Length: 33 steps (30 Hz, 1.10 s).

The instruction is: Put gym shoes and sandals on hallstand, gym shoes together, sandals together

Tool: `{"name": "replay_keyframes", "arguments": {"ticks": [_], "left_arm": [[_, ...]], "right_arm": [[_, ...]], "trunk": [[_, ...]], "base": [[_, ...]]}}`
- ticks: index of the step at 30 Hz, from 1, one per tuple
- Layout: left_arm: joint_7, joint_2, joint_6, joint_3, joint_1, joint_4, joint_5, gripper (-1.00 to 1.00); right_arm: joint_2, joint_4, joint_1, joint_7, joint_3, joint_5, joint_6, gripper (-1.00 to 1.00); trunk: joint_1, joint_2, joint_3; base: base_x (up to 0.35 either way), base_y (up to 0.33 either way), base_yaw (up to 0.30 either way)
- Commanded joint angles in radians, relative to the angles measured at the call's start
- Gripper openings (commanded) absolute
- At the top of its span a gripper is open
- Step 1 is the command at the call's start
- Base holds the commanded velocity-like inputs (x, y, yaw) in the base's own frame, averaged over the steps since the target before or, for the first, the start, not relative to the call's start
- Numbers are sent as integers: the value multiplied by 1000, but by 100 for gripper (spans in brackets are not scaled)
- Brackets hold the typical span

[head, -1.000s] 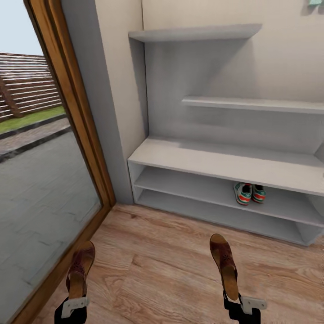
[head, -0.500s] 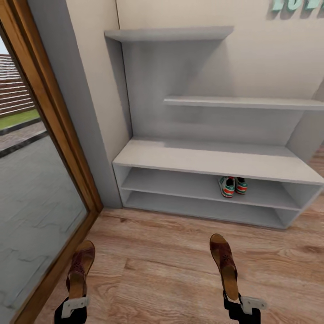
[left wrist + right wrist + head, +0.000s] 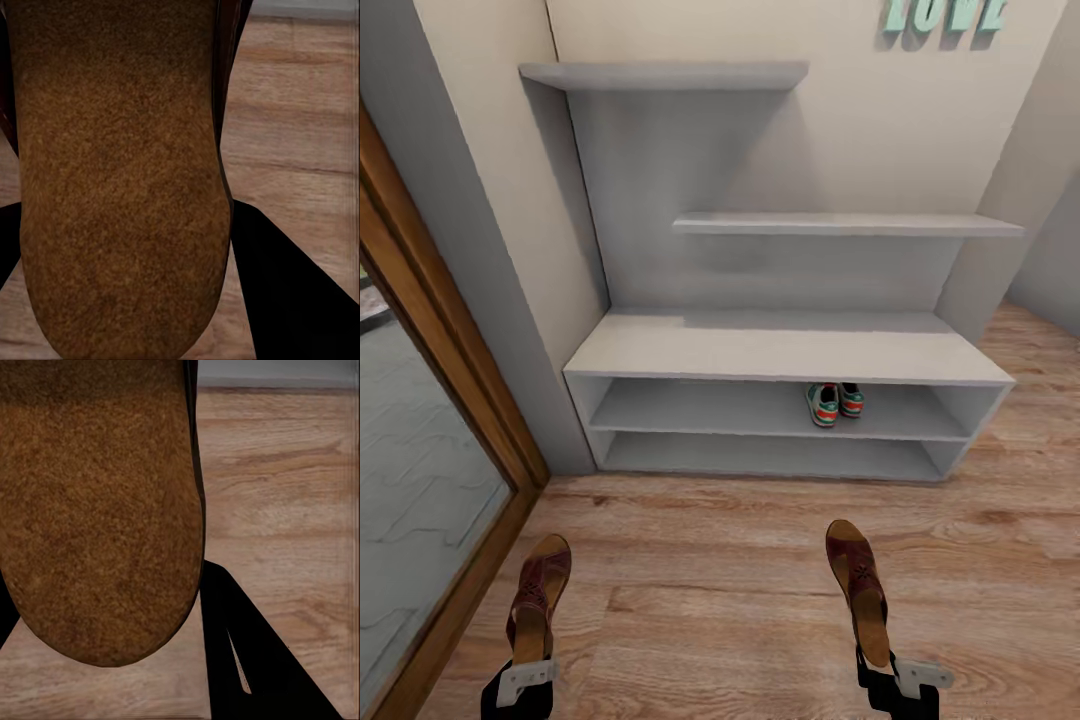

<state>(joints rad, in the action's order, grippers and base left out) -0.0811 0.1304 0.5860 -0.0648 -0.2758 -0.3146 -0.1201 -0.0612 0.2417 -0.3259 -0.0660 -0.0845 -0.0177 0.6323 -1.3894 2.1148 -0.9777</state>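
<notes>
Two brown sandals are held up over the corridor floor (image 3: 710, 590). My left gripper (image 3: 520, 685) is shut on the heel of one sandal (image 3: 538, 598), whose tan footbed (image 3: 120, 180) shows close up beside a dark finger (image 3: 292, 300). My right gripper (image 3: 895, 680) is shut on the heel of the other sandal (image 3: 860, 590), again seen as a footbed (image 3: 97, 510) beside a dark finger (image 3: 247, 660). Ahead stands the hallstand (image 3: 780, 345), a low white-grey bench with stepped wall shelves. The two gym shoes (image 3: 835, 403) sit side by side on its upper open shelf, right of the middle.
A wood-framed glass door (image 3: 455, 410) runs along the left. Teal letters (image 3: 945, 12) hang on the wall above the hallstand. A wall corner (image 3: 1020, 190) stands right of the hallstand, with more wood floor (image 3: 1040, 420) beside it.
The whole view has swung to the right, so the hallstand now sits nearer the picture's middle and less of the door shows. Both sandals stay held in the grippers as before.
</notes>
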Motion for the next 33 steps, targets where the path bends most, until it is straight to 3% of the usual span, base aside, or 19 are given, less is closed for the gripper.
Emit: {"name": "replay_keyframes", "arguments": {"ticks": [1,8,33], "left_arm": [[-8,0,2,-3,0,0,-7,-100],[-8,0,2,-3,0,0,-7,-100],[1,-2,-12,-3,-3,0,-2,-100]], "right_arm": [[0,-1,-1,2,-1,-5,3,-100],[2,0,-1,4,1,0,2,-100],[3,1,-1,4,1,2,1,-100]], "trunk": [[0,0,-1],[0,0,-1],[0,0,-1]], "base": [[0,0,-265],[0,0,-202],[0,0,-7]]}}
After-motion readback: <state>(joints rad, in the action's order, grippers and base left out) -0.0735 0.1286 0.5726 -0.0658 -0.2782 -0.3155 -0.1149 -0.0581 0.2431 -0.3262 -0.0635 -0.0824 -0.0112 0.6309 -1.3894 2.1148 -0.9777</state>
